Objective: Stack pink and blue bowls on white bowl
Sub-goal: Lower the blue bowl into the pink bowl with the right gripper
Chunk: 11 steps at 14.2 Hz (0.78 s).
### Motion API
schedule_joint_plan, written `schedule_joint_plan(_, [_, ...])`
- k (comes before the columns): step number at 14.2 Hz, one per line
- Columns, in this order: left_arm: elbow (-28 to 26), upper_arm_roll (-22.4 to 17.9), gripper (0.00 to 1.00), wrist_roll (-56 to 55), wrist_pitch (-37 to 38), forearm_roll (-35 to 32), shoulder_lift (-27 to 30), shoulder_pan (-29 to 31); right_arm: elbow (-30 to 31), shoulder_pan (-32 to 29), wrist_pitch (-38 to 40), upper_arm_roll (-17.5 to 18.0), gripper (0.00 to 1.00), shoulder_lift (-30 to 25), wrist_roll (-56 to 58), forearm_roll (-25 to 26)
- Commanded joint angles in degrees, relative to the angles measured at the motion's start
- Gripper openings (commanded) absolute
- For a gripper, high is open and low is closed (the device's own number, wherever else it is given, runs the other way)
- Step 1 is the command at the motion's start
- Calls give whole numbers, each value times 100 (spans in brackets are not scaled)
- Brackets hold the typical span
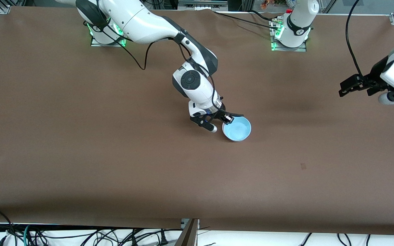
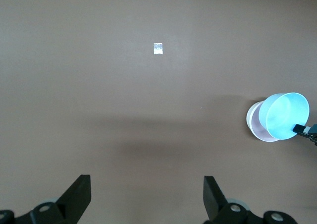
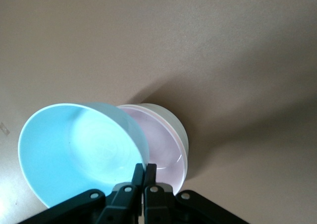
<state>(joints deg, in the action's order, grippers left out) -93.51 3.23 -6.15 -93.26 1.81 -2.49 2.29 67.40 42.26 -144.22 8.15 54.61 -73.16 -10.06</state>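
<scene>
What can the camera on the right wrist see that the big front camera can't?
Only the right wrist view shows the pink bowl nested in the white bowl, with the blue bowl tilted over them. Only the front view shows both arms: the left gripper waits in the air over the left arm's end of the table. Both show the blue bowl pinched at its rim by the right gripper, fingers shut.
</scene>
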Motion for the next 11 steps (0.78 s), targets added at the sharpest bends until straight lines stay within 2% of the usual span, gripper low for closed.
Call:
schedule_joint_plan(1, [254, -95, 100, 87, 264, 21, -103, -159, -184, 63, 130, -50, 0, 76, -58, -57])
schedule_joint_plan(3, [281, -86, 100, 78, 326, 21, -103, -177, -192, 63, 393, -50, 0, 68, -58, -31])
schedule_joint_plan(11, [272, -86, 100, 87, 352, 21, -103, -177, -192, 63, 377, -50, 0, 103, -58, -22])
